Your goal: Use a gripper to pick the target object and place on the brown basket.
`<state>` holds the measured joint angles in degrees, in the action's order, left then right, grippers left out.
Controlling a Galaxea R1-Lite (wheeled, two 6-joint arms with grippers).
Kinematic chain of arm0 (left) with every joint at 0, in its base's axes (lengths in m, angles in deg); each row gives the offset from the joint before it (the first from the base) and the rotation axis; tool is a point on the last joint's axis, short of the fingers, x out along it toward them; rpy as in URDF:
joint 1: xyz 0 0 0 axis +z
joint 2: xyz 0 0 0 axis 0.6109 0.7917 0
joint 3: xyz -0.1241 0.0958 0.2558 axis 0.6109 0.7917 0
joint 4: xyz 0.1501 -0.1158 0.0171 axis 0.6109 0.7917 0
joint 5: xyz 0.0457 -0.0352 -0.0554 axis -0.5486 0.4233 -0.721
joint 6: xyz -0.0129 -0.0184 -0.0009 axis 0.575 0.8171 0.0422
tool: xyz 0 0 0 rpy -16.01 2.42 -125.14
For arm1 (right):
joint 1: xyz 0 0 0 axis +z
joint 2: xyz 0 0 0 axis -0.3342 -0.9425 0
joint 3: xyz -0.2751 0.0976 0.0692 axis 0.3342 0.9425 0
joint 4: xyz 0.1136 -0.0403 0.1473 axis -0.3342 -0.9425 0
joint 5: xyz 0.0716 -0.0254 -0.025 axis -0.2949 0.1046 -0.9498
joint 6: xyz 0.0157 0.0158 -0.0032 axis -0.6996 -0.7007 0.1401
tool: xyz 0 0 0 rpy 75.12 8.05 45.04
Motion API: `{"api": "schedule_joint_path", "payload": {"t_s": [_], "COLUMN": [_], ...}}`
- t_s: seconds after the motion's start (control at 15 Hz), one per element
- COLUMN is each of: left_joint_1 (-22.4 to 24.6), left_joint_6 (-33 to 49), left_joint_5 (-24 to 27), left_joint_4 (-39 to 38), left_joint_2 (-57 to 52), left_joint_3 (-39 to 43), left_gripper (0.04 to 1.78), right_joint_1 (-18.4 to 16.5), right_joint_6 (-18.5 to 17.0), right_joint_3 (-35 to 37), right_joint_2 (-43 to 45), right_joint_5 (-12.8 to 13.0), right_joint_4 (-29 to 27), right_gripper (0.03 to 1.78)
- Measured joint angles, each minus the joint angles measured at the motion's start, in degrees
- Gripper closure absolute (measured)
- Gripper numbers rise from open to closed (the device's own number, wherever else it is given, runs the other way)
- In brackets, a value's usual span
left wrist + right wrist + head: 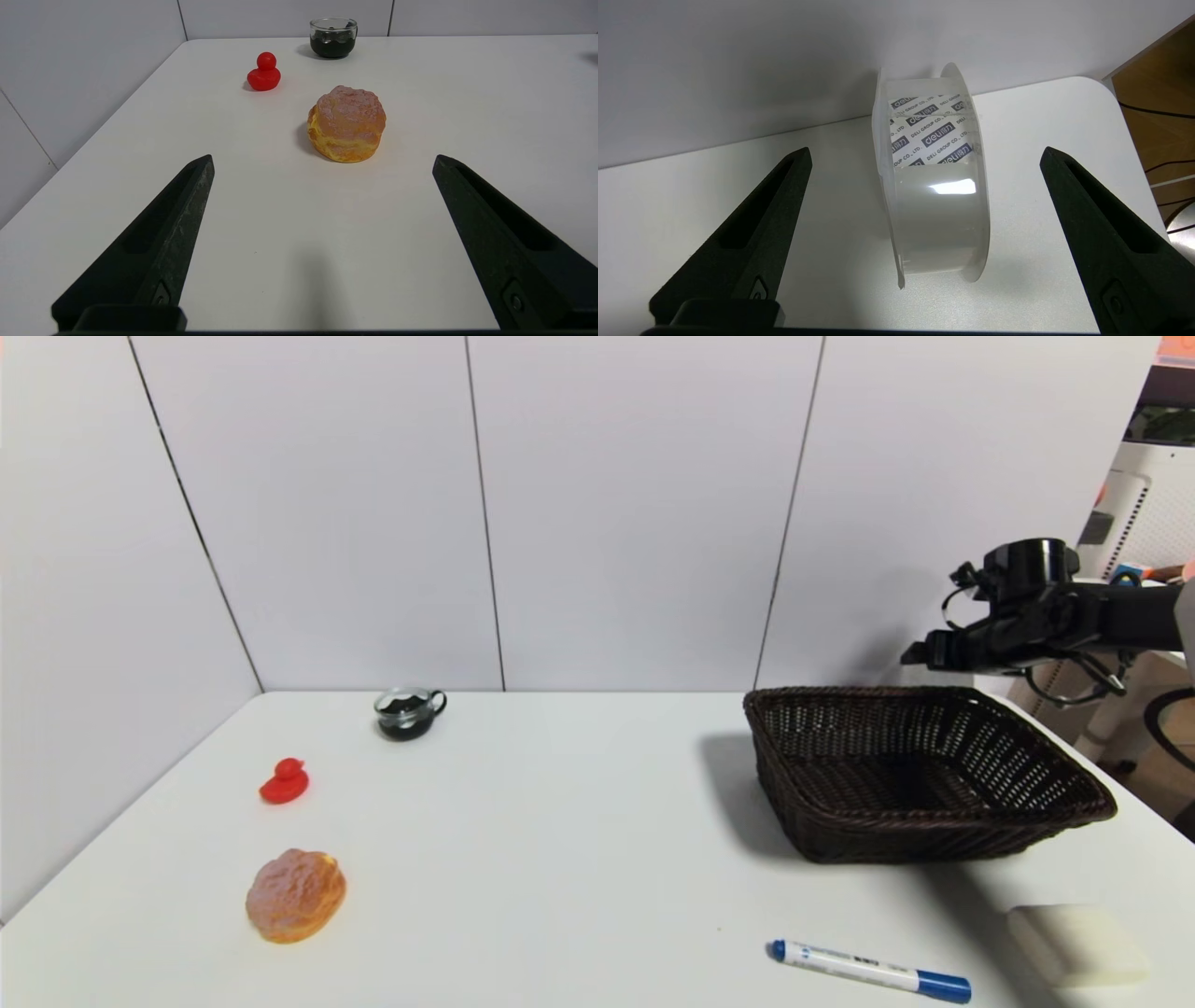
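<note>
Upright on its rim, the tape roll (931, 177) stands on the surface (691, 224) behind the basket (920, 775), at its 1 o'clock; the right hand (924, 163) hovers over it, released, fingers (752, 238) straddling it. Left hand (322, 163) released too, low near the pastry (346, 123).

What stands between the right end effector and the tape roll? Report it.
Nothing visible. The open right end effector faces the upright tape roll directly, only table surface between them. The left end effector hangs near the bread.
</note>
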<state>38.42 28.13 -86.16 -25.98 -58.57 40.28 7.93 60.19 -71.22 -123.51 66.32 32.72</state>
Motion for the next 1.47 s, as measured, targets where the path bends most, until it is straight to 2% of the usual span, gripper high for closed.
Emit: {"api": "schedule_joint_path", "payload": {"t_s": [0.2,0.4,0.67,0.73,1.13,1.47], "left_joint_1": [0.0,0.0,0.0,0.0,0.0,0.0], "left_joint_6": [0.0,-0.02,0.0,-0.02,0.0,-0.02], "left_joint_5": [0.0,-0.02,0.0,-0.02,-0.02,0.0], "left_joint_4": [0.02,0.0,-0.02,-0.02,-0.05,0.0], "left_joint_2": [0.0,0.0,0.0,0.0,0.0,0.0], "left_joint_3": [0.0,0.0,0.0,0.0,0.0,0.0], "left_gripper": [0.13,0.13,0.13,0.13,0.13,0.13], "right_joint_1": [0.11,0.29,0.44,0.44,0.44,0.44], "right_joint_6": [0.29,0.3,0.6,0.62,0.72,0.82], "right_joint_3": [0.02,0.02,0.04,0.04,0.04,0.04], "right_joint_2": [-0.52,-0.74,-0.83,-0.85,0.11,5.81], "right_joint_5": [-0.02,-0.13,-0.35,-0.3,-0.28,-0.33], "right_joint_4": [-0.2,-0.37,-0.06,-0.04,-0.06,0.1], "right_gripper": [0.12,0.59,1.03,1.28,1.3,1.3]}}
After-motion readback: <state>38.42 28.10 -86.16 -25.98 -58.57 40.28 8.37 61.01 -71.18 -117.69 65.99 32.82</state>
